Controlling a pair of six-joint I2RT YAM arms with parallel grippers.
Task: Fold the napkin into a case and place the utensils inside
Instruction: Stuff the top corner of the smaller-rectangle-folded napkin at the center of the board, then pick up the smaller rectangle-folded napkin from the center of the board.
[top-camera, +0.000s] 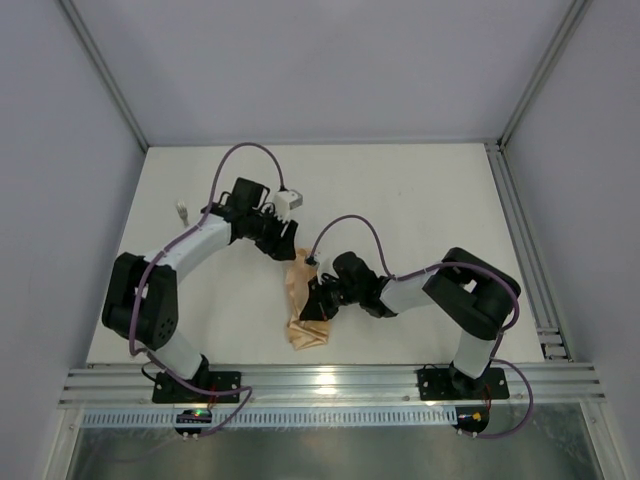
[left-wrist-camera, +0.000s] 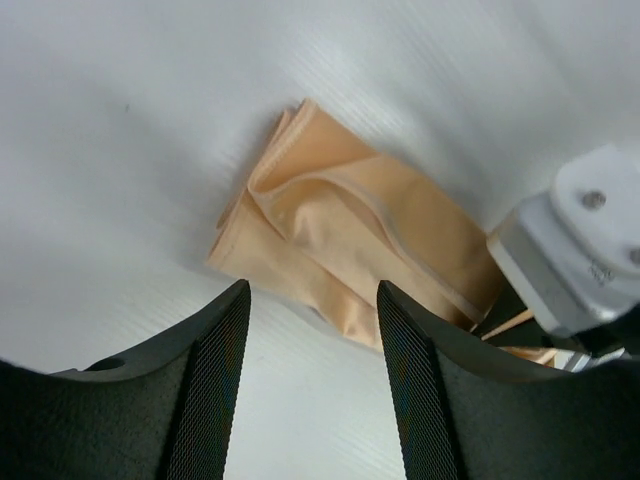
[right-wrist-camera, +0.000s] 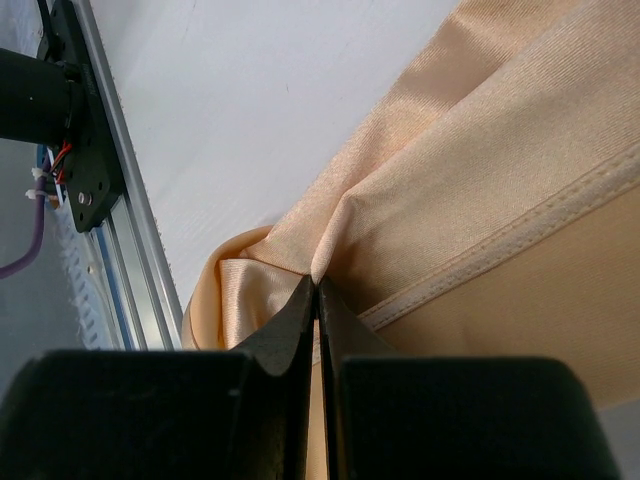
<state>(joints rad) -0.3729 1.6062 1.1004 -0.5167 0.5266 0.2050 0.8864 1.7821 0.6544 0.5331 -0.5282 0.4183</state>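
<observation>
The peach-orange napkin (top-camera: 303, 305) lies crumpled in loose folds on the white table, between the two arms. My right gripper (top-camera: 318, 298) is shut on a pinched fold of it, seen close up in the right wrist view (right-wrist-camera: 318, 285), where hemmed cloth (right-wrist-camera: 480, 180) fills the frame. My left gripper (top-camera: 288, 249) is open and empty, just above the napkin's far end. In the left wrist view its jaws (left-wrist-camera: 313, 300) stand apart over bare table, with the napkin (left-wrist-camera: 330, 220) ahead of them. No narrow pouch shape shows. A fork is in view on the table at the far left.
A small whitish fork (top-camera: 182, 211) lies on the table at the far left. The aluminium rail (top-camera: 330, 385) runs along the near edge, close to the napkin's near end. The right arm's wrist (left-wrist-camera: 590, 250) shows at the right of the left wrist view.
</observation>
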